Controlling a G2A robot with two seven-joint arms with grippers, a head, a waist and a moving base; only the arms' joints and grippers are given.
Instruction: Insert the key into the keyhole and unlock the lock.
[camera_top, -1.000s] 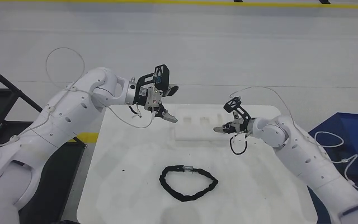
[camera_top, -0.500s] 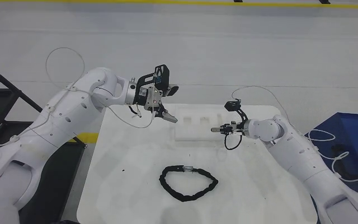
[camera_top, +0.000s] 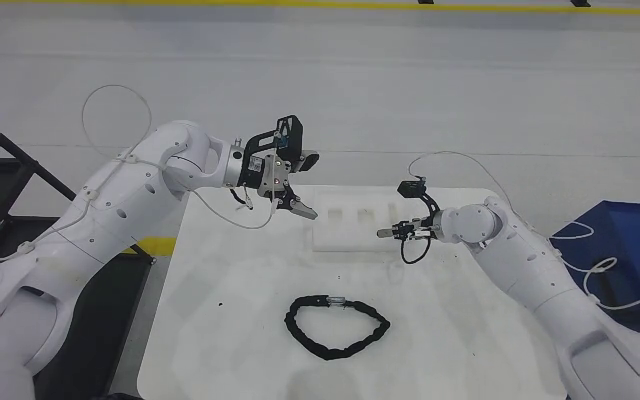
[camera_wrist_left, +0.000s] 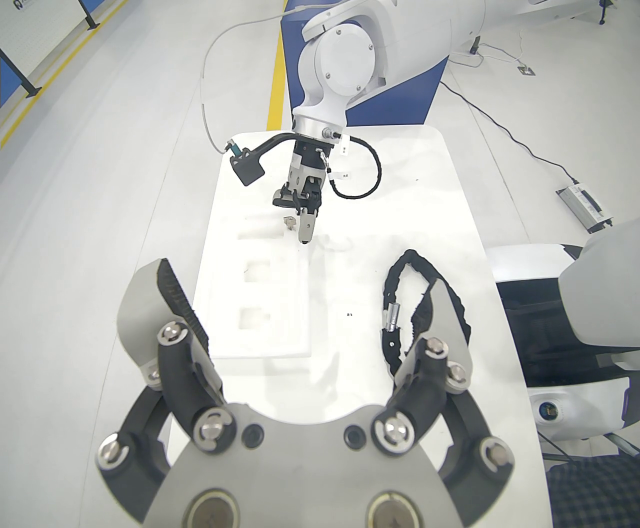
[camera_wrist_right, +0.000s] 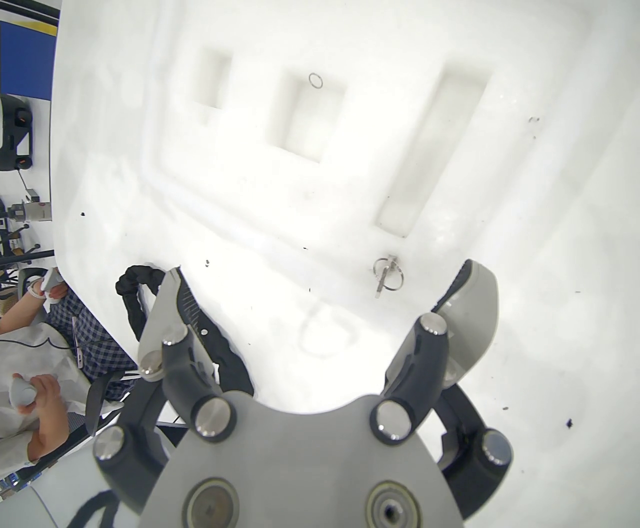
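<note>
In the top view, a white worktop (camera_top: 215, 330) fills the lower middle of the frame. A white foam block (camera_top: 345, 237) with three recesses lies across its upper part. Below the block, near the frame's lower centre and well apart from it, a black sleeved chain lock (camera_top: 335, 325) lies in a closed loop. Its metal lock piece (camera_top: 336, 300) sits at the loop's upper edge. The left gripper (camera_top: 300, 209) hangs at the block's upper left corner. In the left wrist view its jaws stand wide apart with nothing between them, and the left gripper (camera_wrist_left: 300, 280) looks along the block toward the other arm. The chain lock (camera_wrist_left: 400, 265) lies to the right there, partly behind one jaw. The right gripper (camera_top: 385, 232) is at the block's right end. In the right wrist view its jaws are also spread wide and empty. The key (camera_wrist_right: 385, 274), on a small ring, stands upright in the foam just above the right gripper (camera_wrist_right: 320, 280), beside the foot of the long recess and touching neither jaw. In the left wrist view, the key (camera_wrist_left: 289, 220) shows just beside the right gripper's tips.
</note>
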